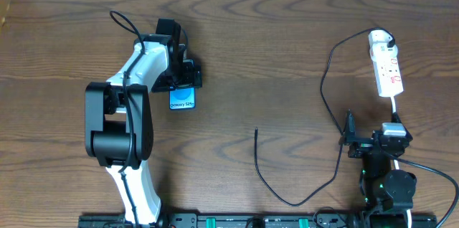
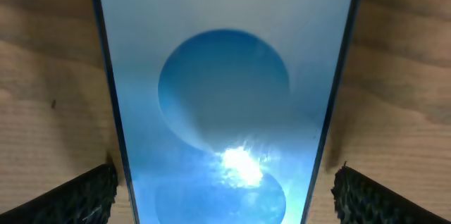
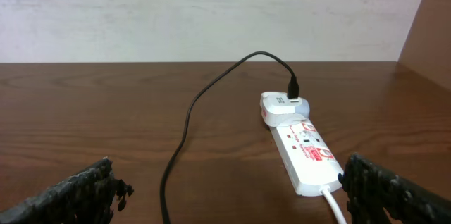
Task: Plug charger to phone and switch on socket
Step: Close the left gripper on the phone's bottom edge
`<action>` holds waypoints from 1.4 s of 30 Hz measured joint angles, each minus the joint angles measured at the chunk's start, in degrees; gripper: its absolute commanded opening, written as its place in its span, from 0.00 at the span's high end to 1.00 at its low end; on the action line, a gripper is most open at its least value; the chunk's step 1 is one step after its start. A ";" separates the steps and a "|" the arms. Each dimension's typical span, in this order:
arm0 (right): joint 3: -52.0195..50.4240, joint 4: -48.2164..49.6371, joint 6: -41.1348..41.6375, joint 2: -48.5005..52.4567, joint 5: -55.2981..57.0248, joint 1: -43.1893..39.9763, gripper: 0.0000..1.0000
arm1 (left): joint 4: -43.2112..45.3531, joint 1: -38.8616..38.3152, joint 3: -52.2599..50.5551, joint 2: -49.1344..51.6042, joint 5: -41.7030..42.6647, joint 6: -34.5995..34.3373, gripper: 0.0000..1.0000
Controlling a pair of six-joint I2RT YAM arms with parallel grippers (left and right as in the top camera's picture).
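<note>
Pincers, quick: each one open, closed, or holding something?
Left pincer: open, straddling the slim smartphone with the lit blue screen, not gripping it.
Right pincer: open, holding nothing.

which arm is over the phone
The left arm: its open fingers sit either side of the phone; the right arm's fingers face the socket instead.

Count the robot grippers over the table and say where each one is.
2. The left gripper straddles the phone at the table's left; the right gripper faces the socket at its right.
</note>
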 measured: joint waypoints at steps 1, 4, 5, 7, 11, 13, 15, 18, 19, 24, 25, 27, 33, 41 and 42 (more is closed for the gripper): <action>0.02 0.00 0.00 -0.02 0.00 0.00 0.01 | 0.37 -0.02 0.00 0.00 0.00 0.00 0.02; 0.00 -0.02 0.00 0.00 0.00 0.00 0.01 | 1.05 0.00 0.00 0.00 -0.02 0.02 0.02; 0.00 0.00 0.00 0.00 0.00 0.00 0.01 | 1.03 -0.02 0.00 0.00 -0.02 0.02 0.02; 0.00 0.00 0.00 0.00 0.00 0.00 0.01 | 1.05 0.00 0.00 0.00 -0.04 0.02 0.02; 0.00 0.00 0.00 0.00 0.00 0.00 0.01 | 1.14 -0.13 0.00 0.00 -1.51 0.02 0.02; 0.02 -0.02 0.00 0.00 0.00 0.00 0.01 | 1.20 -0.31 0.00 0.00 -2.16 0.02 0.02; 0.00 -0.02 0.00 0.00 -0.02 0.00 0.01 | 1.22 -0.50 0.00 0.00 -2.62 0.02 0.02; 0.00 0.00 0.00 0.00 -0.02 0.00 0.01 | 1.46 -1.03 0.00 0.00 -3.10 0.02 0.02; 0.02 0.00 0.00 0.00 -0.02 0.00 0.01 | 1.70 -1.18 0.00 0.00 -3.28 0.02 0.02; 0.00 -0.02 0.00 0.00 -0.02 0.00 0.01 | 2.29 -1.81 0.00 0.26 -3.34 0.02 0.02; 0.00 -0.02 0.00 0.00 -0.02 0.00 0.01 | 2.29 -1.84 0.00 0.42 -3.34 0.02 0.02; 0.00 -0.02 0.00 0.00 0.00 0.00 0.01 | 2.29 -1.84 0.02 0.55 -3.52 0.02 0.02; 0.00 -0.02 0.00 0.00 0.00 0.00 0.01 | 2.36 -1.84 0.02 0.55 -3.56 0.02 0.02; 0.00 -0.02 0.00 0.00 0.00 0.00 0.01 | 2.60 -1.84 0.02 0.55 -3.63 0.02 0.02; 0.00 0.00 0.00 0.00 0.00 0.00 0.01 | 2.62 -1.84 0.02 0.55 -3.65 0.02 0.02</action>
